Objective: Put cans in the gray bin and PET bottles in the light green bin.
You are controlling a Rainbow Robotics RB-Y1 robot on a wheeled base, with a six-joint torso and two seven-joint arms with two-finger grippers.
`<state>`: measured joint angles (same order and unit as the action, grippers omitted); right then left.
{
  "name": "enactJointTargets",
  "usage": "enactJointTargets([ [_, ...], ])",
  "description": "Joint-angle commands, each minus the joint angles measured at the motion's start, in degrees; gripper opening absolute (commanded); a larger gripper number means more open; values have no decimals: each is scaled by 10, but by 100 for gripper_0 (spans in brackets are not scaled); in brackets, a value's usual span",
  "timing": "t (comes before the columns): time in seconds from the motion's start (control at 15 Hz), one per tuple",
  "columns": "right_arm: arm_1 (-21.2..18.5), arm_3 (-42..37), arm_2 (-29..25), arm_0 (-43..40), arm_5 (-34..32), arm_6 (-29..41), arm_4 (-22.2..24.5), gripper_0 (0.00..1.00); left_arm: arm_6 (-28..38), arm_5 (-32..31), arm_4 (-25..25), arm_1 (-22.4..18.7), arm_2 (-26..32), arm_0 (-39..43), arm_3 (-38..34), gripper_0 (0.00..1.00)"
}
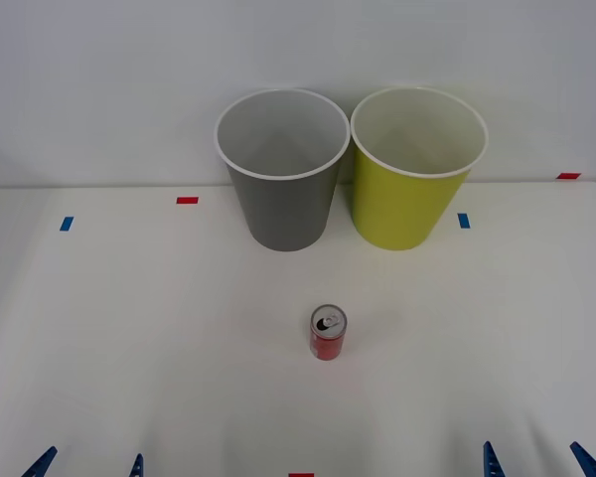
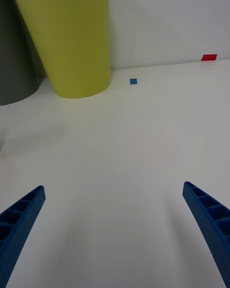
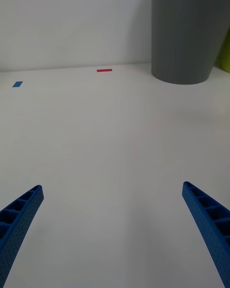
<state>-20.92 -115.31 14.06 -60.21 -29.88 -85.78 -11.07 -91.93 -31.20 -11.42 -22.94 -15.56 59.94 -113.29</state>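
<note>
A small red can (image 1: 328, 333) with a silver top stands upright at the middle of the white table. Behind it stand the gray bin (image 1: 281, 169) (image 3: 189, 29) (image 2: 14, 48) and, to its right, the light green bin (image 1: 415, 164) (image 2: 69, 38), side by side near the back wall. My left gripper (image 1: 87, 465) (image 3: 112, 230) rests open at the front left edge. My right gripper (image 1: 536, 459) (image 2: 112, 230) rests open at the front right edge. Both hold nothing. No PET bottles are in view.
Small red (image 1: 187, 200) and blue (image 1: 66, 224) tape marks dot the table (image 1: 159, 328), with more at the right (image 1: 463, 220) and back right (image 1: 568, 176). A white wall rises right behind the bins.
</note>
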Motion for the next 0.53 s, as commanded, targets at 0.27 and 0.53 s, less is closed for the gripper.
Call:
enactJointTargets([
  [0.27,0,0,0,0,0,0,0,100,0,0,0,0,0,0,0,100],
  [0.53,0,0,0,0,0,0,0,100,0,6,1,-3,-7,-12,21,100],
])
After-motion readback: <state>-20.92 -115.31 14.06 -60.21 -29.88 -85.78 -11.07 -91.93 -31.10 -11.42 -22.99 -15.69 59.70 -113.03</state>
